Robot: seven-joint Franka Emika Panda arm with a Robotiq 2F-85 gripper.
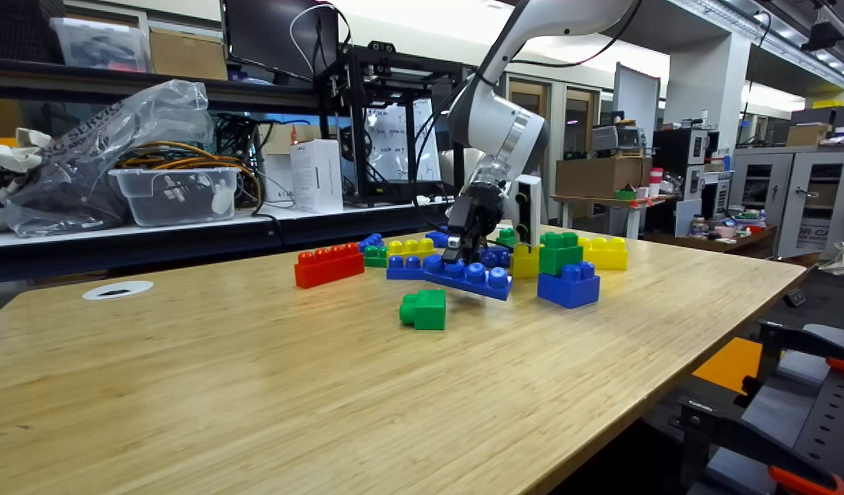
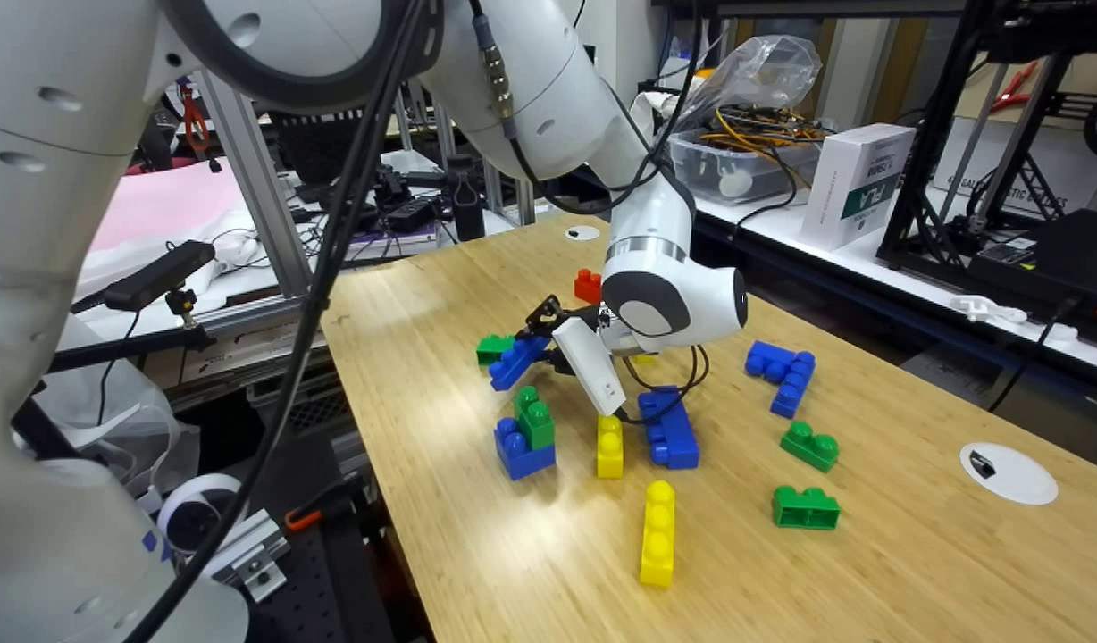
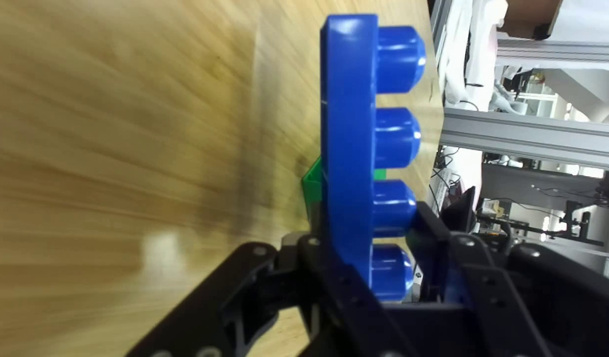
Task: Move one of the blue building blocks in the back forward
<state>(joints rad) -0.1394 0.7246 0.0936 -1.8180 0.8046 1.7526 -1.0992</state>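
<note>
My gripper (image 1: 456, 256) is shut on a long flat blue brick (image 1: 473, 278) with a row of studs. The brick also shows in an exterior view (image 2: 516, 360) and the wrist view (image 3: 351, 134). One finger presses its flat underside, the other its studs. It is held tilted, apart from the table, close to a lone green brick (image 1: 425, 309). A short blue brick (image 1: 405, 268) with two visible studs lies just beyond it, partly hidden. A short blue brick (image 2: 768, 358) touches another blue brick (image 2: 793, 385) near the table's far side.
A green brick (image 1: 559, 254) sits on a chunky blue block (image 1: 568, 291). A large blue block (image 2: 672, 433) and yellow bricks (image 2: 609, 446) (image 2: 657, 536) lie near the arm. A red brick (image 1: 329, 265) and green bricks (image 2: 809, 445) (image 2: 806, 509) lie on the wooden table (image 1: 271, 385).
</note>
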